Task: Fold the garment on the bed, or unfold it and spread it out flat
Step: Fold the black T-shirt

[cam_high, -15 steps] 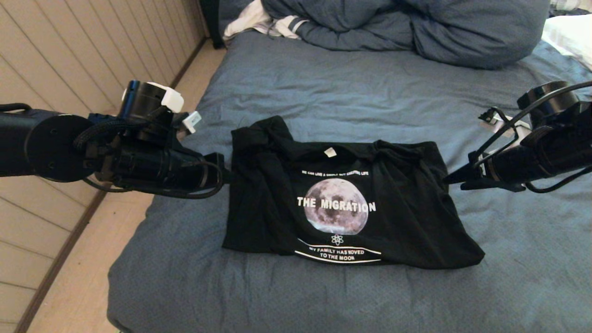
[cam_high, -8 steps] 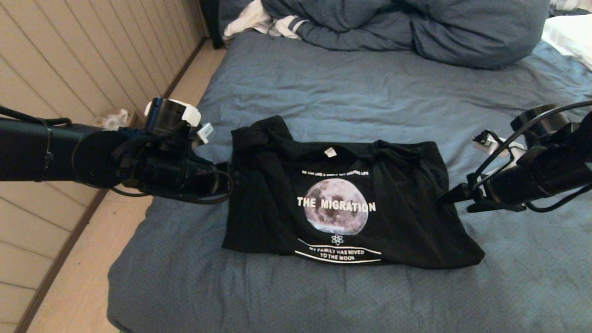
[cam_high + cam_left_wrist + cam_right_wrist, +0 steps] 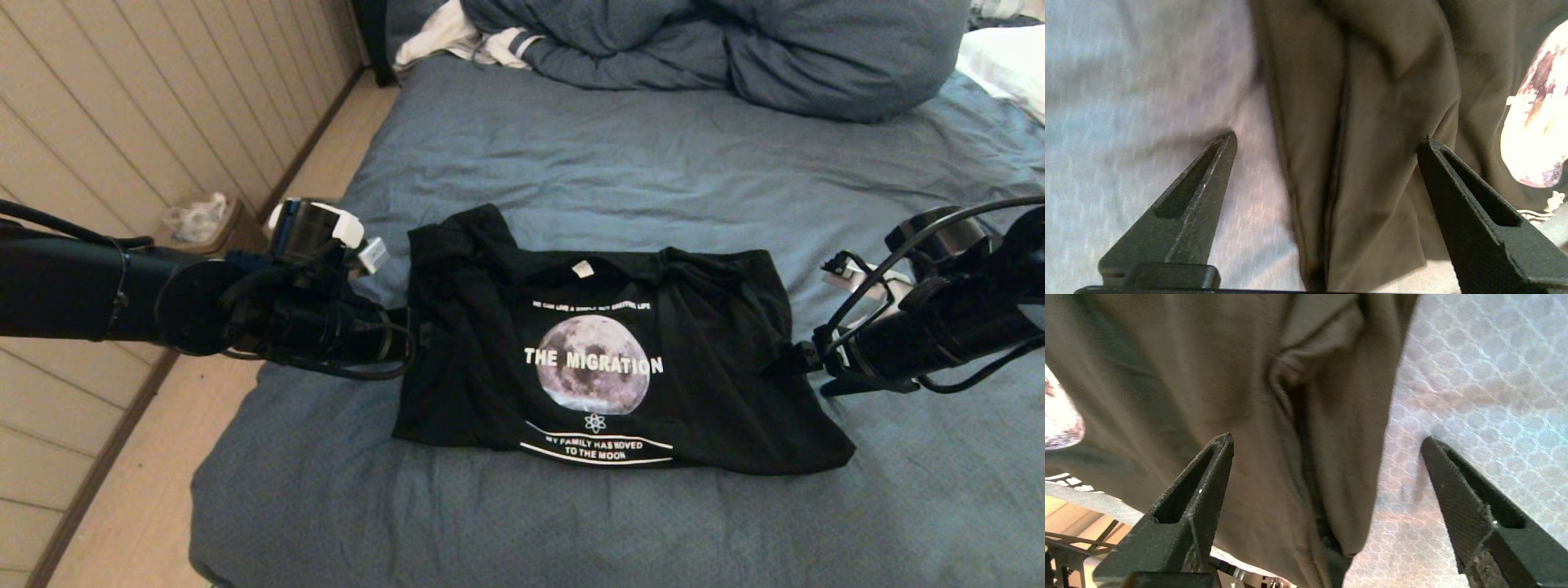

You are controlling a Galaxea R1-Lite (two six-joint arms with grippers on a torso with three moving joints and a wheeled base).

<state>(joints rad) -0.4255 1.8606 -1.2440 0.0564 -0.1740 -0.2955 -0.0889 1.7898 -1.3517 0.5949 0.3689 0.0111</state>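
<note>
- Left gripper (image 3: 1327, 141): jaws spread wide, nothing pinched, straddling the left folded edge of the garment (image 3: 604, 359), one tip over the sheet, the other over black cloth.
- Right gripper (image 3: 1327, 437): jaws spread wide too, empty, set astride the right folded edge in mirror fashion.
- Garment lying mid-bed (image 3: 571, 163), print side up, both sides tucked inward into a compact, wrinkled rectangle; left shoulder corner bunched.
- Progress, as a judgement: side folds look done, one cross fold apparently left, or a fresh pinch on both edges to lift and halve it; smoothing of the creases also open.
- Orientation: collar tag toward the duvet (image 3: 718, 49) at the far end, lettering and hem toward the robot, readable upright from the head camera.
- Long axis now running left to right across the bed, lower right corner trailing outward.
</note>
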